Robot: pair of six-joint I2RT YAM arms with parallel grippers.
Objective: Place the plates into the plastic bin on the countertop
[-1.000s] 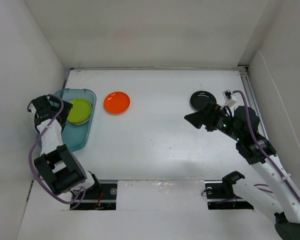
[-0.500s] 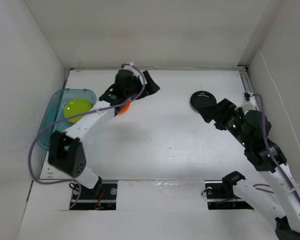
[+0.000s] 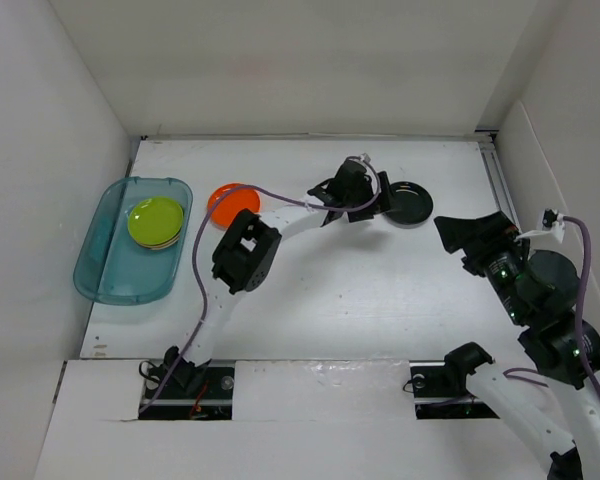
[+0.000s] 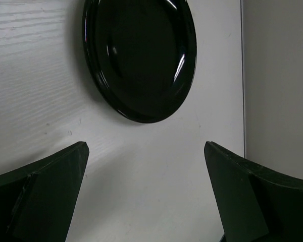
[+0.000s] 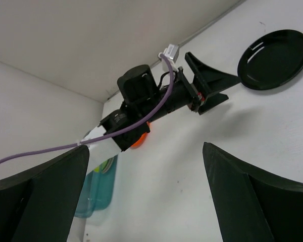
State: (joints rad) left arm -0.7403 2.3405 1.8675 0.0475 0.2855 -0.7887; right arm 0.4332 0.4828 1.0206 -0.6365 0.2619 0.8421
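The left arm [image 3: 280, 222] is stretched across the countertop [image 3: 320, 300] toward the back right. The left gripper [image 3: 382, 196] is held just beside the left rim of a black plate [image 3: 410, 203]. In the left wrist view its jaws are seen spread wide with nothing between them. The black plate [image 4: 140, 55] lies flat just ahead of the fingertips [image 4: 65, 166], and a strip of bare countertop is seen between them. No contact is shown.

The right gripper [image 3: 458, 240] is held up over the right side of the countertop, near the black plate but apart from it. Its jaws are likewise spread and nothing is held. From the right wrist camera, the left arm is seen between its fingers and the black plate [image 5: 274, 59] at the upper right, outside the gap.

The bin [image 3: 105, 275] is set at the far left, close to the left wall [image 3: 40, 200]. A green plate [image 3: 156, 221] is seen in its back half, on top of a small stack. The rims beneath are too thin for their colours to be told.

An orange plate [image 3: 228, 203] lies flat on the countertop just right of the bin, apart from it. Its right edge is partly covered by the left arm. A purple cable [image 3: 280, 195] is run along that arm.
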